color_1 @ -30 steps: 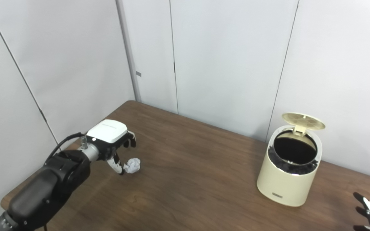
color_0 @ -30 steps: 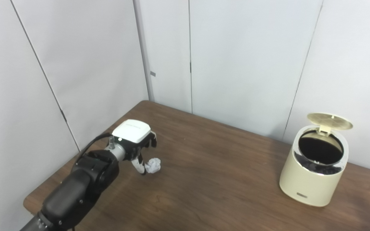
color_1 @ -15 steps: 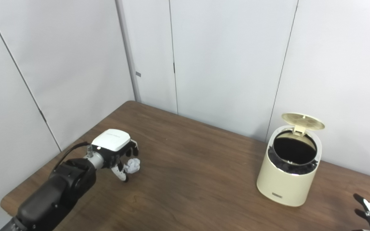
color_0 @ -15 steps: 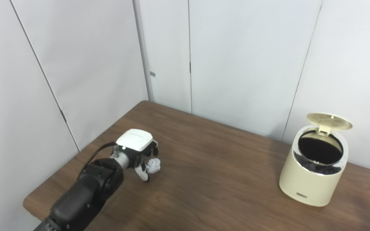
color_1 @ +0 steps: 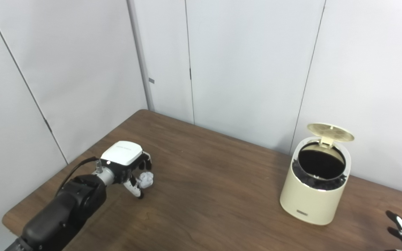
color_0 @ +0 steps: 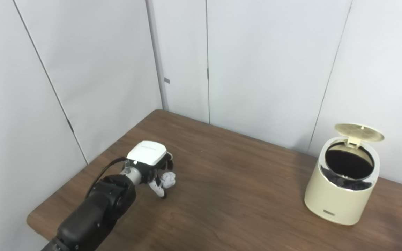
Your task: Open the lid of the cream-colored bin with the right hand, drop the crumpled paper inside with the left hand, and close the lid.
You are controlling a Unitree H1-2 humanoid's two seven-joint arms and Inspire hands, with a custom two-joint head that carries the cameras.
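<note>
Crumpled paper: a small white wad point(color_0: 168, 179) sits low over the brown worktop point(color_0: 229, 195) at its left end, well apart from the bin, inside the curl of the left hand.
Handling: likely very light and soft, giving under pressure; a loose pinch could let it slip, while a firm wrap across its whole bulk should hold it without harm.
Left hand: the white-backed hand point(color_0: 152, 167) arches over the wad, fingers bent around it and thumb below; contact looks made, though whether the wad is clear of the worktop cannot be told.
Cream-colored bin: the round bin point(color_1: 312, 195) stands upright at the worktop's right end, near the wall panels, its dark mouth exposed.
Lid: the round lid point(color_1: 330, 128) stands tipped up at the rear hinge, so the opening step appears done.
Right hand: only dark and white fingertips point(color_1: 401, 228) show at the lower right corner, spread, holding nothing, near the bin but not touching it.
</note>
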